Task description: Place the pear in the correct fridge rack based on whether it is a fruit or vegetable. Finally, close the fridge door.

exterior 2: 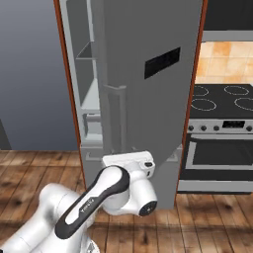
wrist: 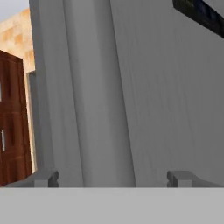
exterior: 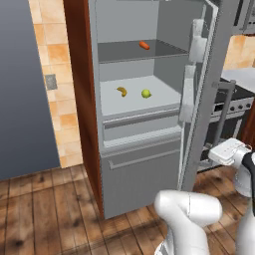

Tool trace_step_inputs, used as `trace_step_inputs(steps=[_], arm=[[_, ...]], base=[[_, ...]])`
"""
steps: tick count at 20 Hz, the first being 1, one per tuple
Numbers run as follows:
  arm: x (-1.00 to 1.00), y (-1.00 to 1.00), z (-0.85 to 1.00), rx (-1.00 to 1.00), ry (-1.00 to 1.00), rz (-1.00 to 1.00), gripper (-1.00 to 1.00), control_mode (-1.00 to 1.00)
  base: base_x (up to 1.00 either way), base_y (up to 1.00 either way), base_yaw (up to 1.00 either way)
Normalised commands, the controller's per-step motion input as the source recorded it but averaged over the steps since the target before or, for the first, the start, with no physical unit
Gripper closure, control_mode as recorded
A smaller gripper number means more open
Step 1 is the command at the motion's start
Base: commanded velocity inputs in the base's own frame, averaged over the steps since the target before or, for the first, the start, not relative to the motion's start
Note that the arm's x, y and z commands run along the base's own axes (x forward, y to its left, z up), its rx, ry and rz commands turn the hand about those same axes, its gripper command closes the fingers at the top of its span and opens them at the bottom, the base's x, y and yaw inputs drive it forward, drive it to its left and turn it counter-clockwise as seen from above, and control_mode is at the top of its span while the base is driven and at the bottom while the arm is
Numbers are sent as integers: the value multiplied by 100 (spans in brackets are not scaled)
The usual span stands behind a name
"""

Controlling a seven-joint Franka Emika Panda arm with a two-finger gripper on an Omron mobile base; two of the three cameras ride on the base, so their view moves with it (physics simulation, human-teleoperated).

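Note:
The pear (exterior: 146,93) lies on the white fridge rack (exterior: 167,98), just right of a yellow banana (exterior: 122,91). An orange carrot (exterior: 144,45) rests on the darker shelf above. The fridge door (exterior 2: 148,108) stands open, its inner bins (exterior: 188,94) facing the shelves and its black display strip (exterior 2: 162,63) on the outer face. My gripper (wrist: 112,178) is open, close to that outer face. Its two fingertips (wrist: 46,178) sit on either side of the door's vertical handle bar (wrist: 96,109), and nothing is held.
A stove with an oven (exterior 2: 222,123) stands right of the fridge, behind the open door. The lower grey drawer front (exterior: 142,174) is shut. Brown cabinet sides (exterior: 79,99) frame the fridge. A wooden floor (exterior: 45,209) spreads in front.

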Motion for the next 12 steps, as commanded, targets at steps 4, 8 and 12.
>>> trace_step_inputs(steps=[4, 8, 12], arm=[[41, 91, 24, 0, -5, 0, -100, -100], [51, 67, 25, 0, -5, 0, -100, -100], [65, 66, 24, 0, -8, 0, -100, -100]], base=[[0, 0, 0], [0, 0, 0], [0, 0, 0]])
